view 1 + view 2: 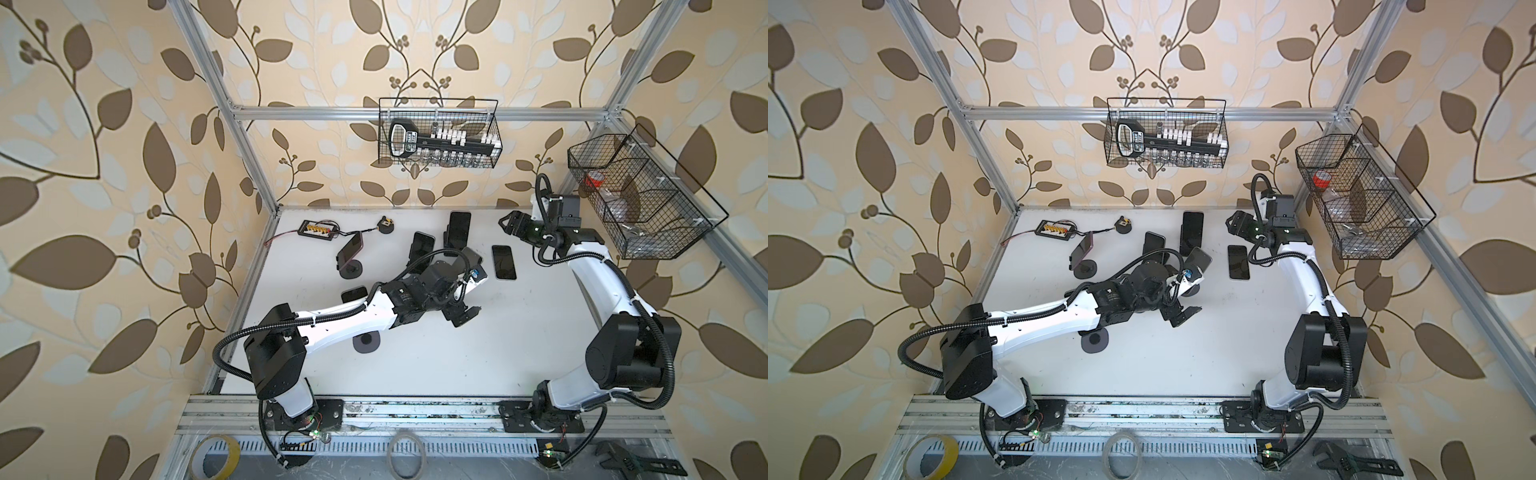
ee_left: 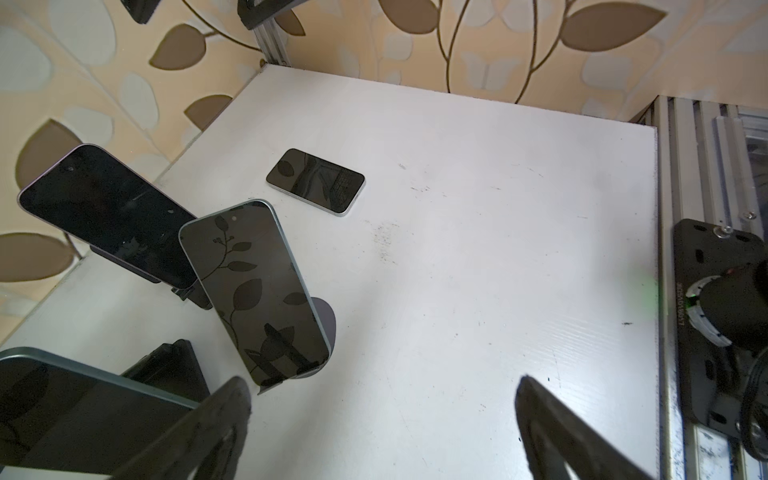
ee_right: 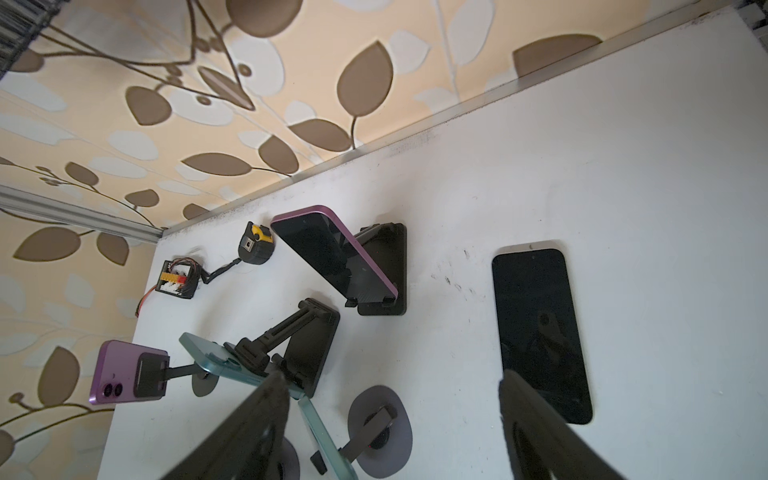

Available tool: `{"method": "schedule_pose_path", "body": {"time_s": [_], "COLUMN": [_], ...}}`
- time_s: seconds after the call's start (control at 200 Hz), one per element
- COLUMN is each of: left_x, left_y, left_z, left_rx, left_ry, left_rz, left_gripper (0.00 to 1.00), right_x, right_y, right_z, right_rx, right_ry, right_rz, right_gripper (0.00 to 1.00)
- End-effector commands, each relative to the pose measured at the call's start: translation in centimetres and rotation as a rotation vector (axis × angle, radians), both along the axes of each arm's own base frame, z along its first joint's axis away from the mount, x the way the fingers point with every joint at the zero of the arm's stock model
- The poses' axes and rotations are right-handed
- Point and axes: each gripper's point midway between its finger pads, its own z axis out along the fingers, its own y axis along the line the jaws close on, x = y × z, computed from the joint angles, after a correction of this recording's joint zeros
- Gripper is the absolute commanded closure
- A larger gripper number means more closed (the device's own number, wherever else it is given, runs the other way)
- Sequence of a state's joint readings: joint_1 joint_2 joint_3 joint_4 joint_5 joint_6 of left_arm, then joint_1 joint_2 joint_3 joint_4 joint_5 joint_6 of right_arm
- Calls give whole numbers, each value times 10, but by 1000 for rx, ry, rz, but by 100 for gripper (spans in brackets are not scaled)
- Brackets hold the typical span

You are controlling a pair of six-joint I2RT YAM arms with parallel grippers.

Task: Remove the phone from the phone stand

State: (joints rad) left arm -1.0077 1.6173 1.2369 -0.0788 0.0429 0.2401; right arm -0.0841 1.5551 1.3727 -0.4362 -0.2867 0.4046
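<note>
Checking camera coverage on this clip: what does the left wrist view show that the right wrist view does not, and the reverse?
Only left wrist: the right arm's base plate on the rail. Only right wrist: the wired connector board, the yellow-black gadget, and the purple phone seen from behind. Both: the flat phone lying on the white table, off any stand.

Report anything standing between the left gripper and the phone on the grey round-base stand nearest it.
Nothing visible does: in the left wrist view the phone stands right beside one finger of the open left gripper.
</note>
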Motion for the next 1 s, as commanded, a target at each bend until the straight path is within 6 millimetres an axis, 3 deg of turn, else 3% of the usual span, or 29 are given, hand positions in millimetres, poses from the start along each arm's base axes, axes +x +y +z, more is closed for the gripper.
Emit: {"method": "schedule_pose_path", "body": {"time_s": [0.0, 0.215, 0.645, 0.865, 0.995], "left_x": [0, 0, 0, 5, 5], "left_y": [2, 1, 3, 6, 12], "left_z": [25, 26, 39, 58, 66], "left_rx": [-55, -59, -72, -87, -105], "left_ry": [-47, -36, -53, -83, -76], "left_rz": [10, 17, 16, 31, 55], "left_gripper": [1, 1, 1, 1, 1], "right_x": [-2, -4, -20, -30, -38], "right_y": [0, 0, 18, 50, 64], "right_z": [21, 33, 74, 91, 100], "right_rx": [28, 44, -2, -84, -48], "right_ry": [-45, -82, -282, -381, -396], "right_rz": [-36, -84, -19, 76, 126], "right_gripper": [20, 22, 22, 22, 24]}}
